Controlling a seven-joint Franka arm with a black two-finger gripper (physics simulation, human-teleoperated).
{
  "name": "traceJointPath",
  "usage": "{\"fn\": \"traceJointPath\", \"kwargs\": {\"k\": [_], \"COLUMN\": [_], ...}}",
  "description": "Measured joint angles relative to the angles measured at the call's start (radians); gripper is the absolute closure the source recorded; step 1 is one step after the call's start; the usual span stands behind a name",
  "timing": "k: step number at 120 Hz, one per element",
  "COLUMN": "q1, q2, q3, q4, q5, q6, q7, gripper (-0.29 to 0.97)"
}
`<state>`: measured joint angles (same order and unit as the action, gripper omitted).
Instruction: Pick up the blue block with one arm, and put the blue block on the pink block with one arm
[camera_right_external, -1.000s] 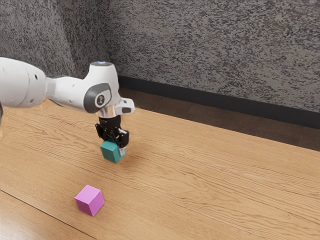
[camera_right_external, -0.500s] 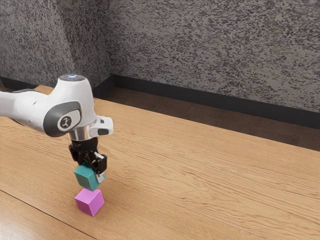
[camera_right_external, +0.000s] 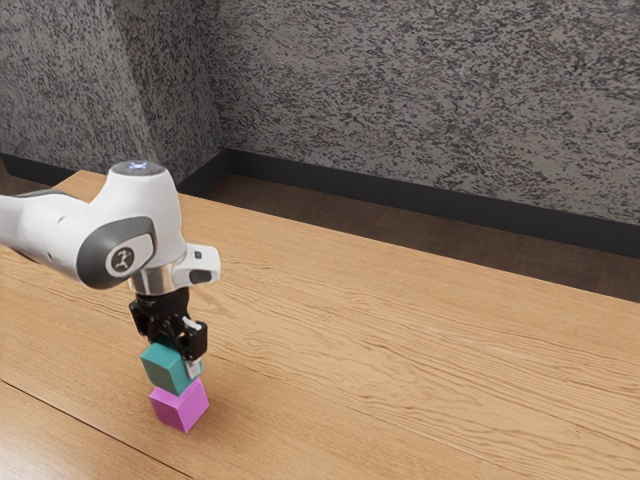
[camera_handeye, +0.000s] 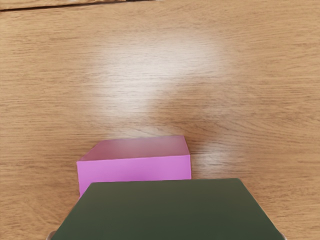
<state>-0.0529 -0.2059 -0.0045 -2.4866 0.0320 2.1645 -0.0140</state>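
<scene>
At the exterior view's left, the white arm (camera_right_external: 80, 235) is being reached in over the wooden table (camera_right_external: 420, 340), with its wrist pointed straight down. Below the wrist, the blue block (camera_right_external: 165, 368), teal in shade, is being gripped by the black gripper (camera_right_external: 170, 350). It is being clamped from two sides between the narrow-set fingers, and one finger (camera_right_external: 192, 340) is being pressed against the face toward the exterior view's right.

Directly beneath, the pink block (camera_right_external: 181, 405) is being borne by the table near a seam in the wood. The blue block is being held right over it, set slightly toward the exterior view's left, so that the lower edge of one is being seen against the top of the other. Whether the two are touching or just apart cannot be told.

In the wrist view, the blue block (camera_handeye: 165, 210) is being shown as a broad dark shape just under the hand. The pink block (camera_handeye: 134, 162) is being partly covered by it, with part of its top and one side face showing beyond the blue block's edge.

Toward the exterior view's right, a dark skirting (camera_right_external: 450, 205) and a speckled grey wall (camera_right_external: 420, 90) are being seen behind the table.
</scene>
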Motion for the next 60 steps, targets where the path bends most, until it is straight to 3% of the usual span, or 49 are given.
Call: {"fn": "traceJointPath", "kwargs": {"k": [60], "q1": [0.012], "q2": [0.033], "q3": [0.0], "q4": [0.035], "q5": [0.03], "q6": [0.003], "q7": [-0.011], "gripper": [0.33]}}
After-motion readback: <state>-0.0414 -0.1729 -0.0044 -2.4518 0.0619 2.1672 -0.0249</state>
